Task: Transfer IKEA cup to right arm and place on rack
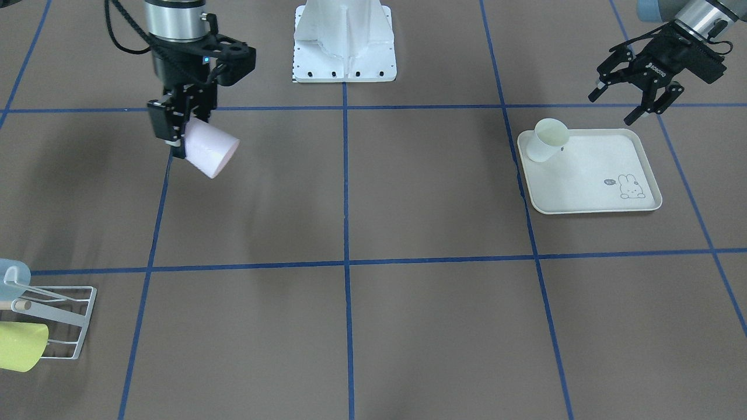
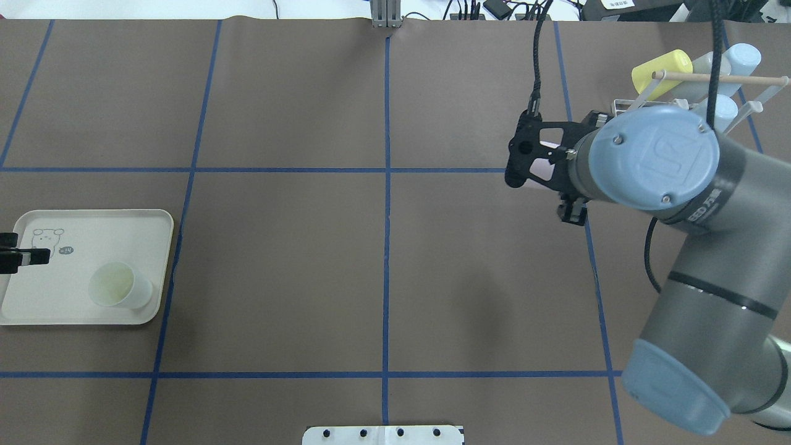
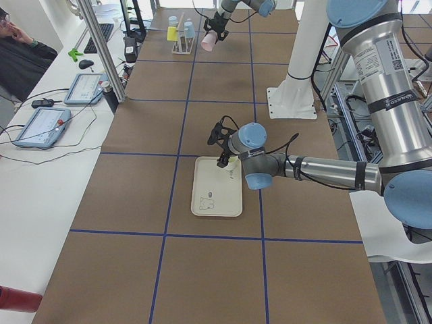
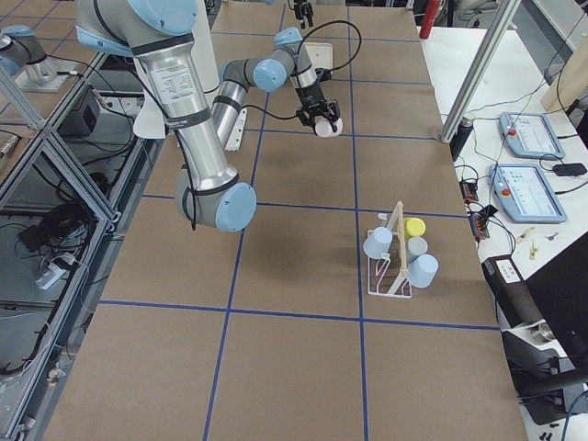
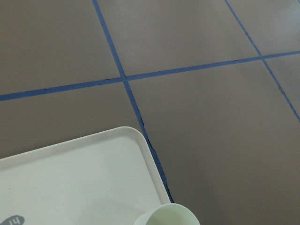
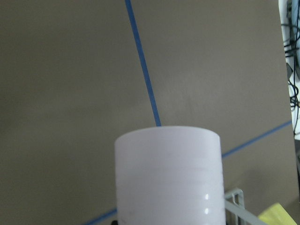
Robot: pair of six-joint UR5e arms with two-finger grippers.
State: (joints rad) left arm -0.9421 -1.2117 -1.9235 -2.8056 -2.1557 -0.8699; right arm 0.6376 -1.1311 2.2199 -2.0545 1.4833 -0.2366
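Front view, cup: I held the pale pink smooth plastic cup [image 1: 211,151] in my right end effector [image 1: 177,140]. The jaws were clamped near one end, and the far end tilted out and down, clear of the brown counter [image 1: 350,204].
Front view, right side: my left end effector [image 1: 613,109] hung spread open above the cream rabbit-printed tray [image 1: 589,201], near a pale green cup [image 1: 547,140] standing on it.
Front view, rack: the small white wire rack [image 1: 70,326] sat well apart from the pink cup, already carrying a yellow cup [image 1: 20,347] and a pale blue cup [image 1: 14,274].
Overhead, cup: my own wrist hid nearly all of it.
Right side view, gap: the pink cup [image 4: 328,127] hung far from the rack [image 4: 390,276].
Right wrist view, handling: the cup wall [image 6: 168,173] looked light, stiff and slick. I judged that a grip across the wall near the rim suited it, though it might slip.
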